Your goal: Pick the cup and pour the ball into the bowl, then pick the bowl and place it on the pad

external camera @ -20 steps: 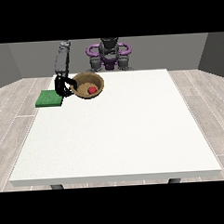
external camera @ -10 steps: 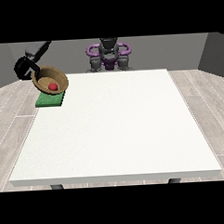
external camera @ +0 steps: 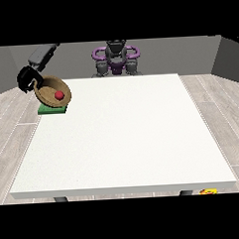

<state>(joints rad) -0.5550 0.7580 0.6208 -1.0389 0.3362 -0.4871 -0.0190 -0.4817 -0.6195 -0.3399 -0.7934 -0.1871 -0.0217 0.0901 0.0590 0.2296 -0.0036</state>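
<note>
Your inventory for this moment, as seen from across the table:

- Table (external camera: 122, 141): large, white, the robot (external camera: 115, 57) standing behind its far edge
- Pad (external camera: 52, 109): green, flat, lying on the table's far corner at the view's left
- Bowl (external camera: 53, 91): brown, tilted with its open side turned toward you, held over the pad; whether its lower edge touches the pad you cannot tell
- Ball (external camera: 59, 95): red, sitting inside the bowl, low against its wall
- Hand at the view's left (external camera: 27, 80): black, at the bowl's upper left rim, its fingers curled round that rim; the grey arm runs up and back from it
- Hand at the view's right: black, only partly seen, at the picture's upper right edge
- Small yellow and red thing (external camera: 209, 191): on the floor beside the table's near corner at the view's right; too small to identify
</note>
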